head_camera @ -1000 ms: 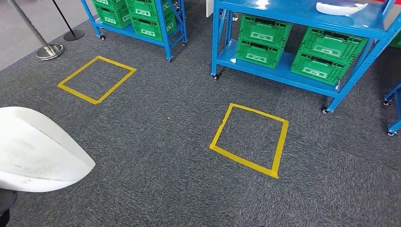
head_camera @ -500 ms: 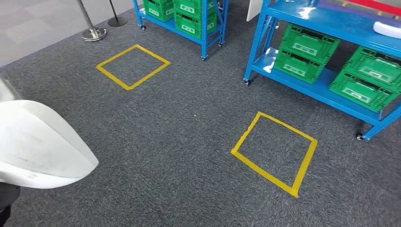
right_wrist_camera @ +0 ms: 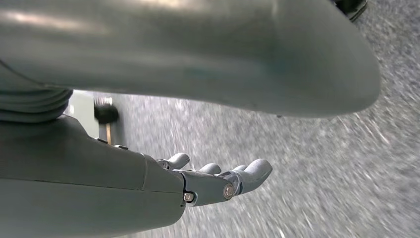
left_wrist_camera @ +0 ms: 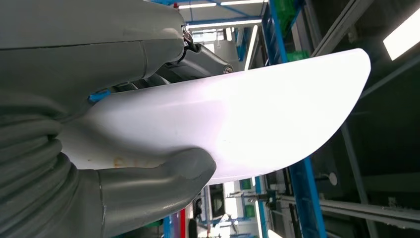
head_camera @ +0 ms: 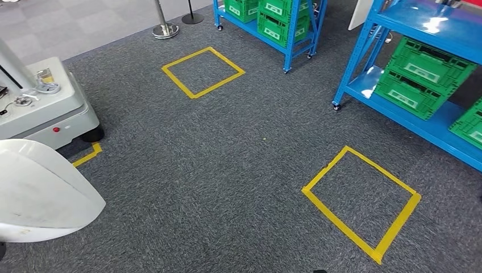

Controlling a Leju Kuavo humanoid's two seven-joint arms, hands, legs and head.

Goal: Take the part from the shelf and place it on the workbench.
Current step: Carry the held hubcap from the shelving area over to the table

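— Grey carpet (head_camera: 227, 170) covers the floor in the head view, with two yellow tape squares on it, one nearer (head_camera: 362, 202) and one farther off (head_camera: 203, 71). What stands around them?

— Blue shelving (head_camera: 409, 62) rises on the right, holding green crates (head_camera: 423, 77), and a second blue rack (head_camera: 278, 23) with more green crates stands farther back. A light grey wheeled unit (head_camera: 48, 108) sits at the left, beside a short strip of yellow tape. A stanchion base (head_camera: 165, 29) rests on the carpet at its edge by the paler floor.

— Where is the part?

— The white curved part (left_wrist_camera: 237, 119) is in the robot's left hand (left_wrist_camera: 114, 163). In the left wrist view the thick grey thumb presses on one face of it and darker fingers (left_wrist_camera: 203, 57) lie against the other face, so the hand grips it. In the head view the same part shows as a large white shell at the lower left, above the carpet.

— And the right hand?

— The right hand (right_wrist_camera: 218, 181) holds nothing; its fingers are loosely extended and a little curved, over blurred carpet in the right wrist view.
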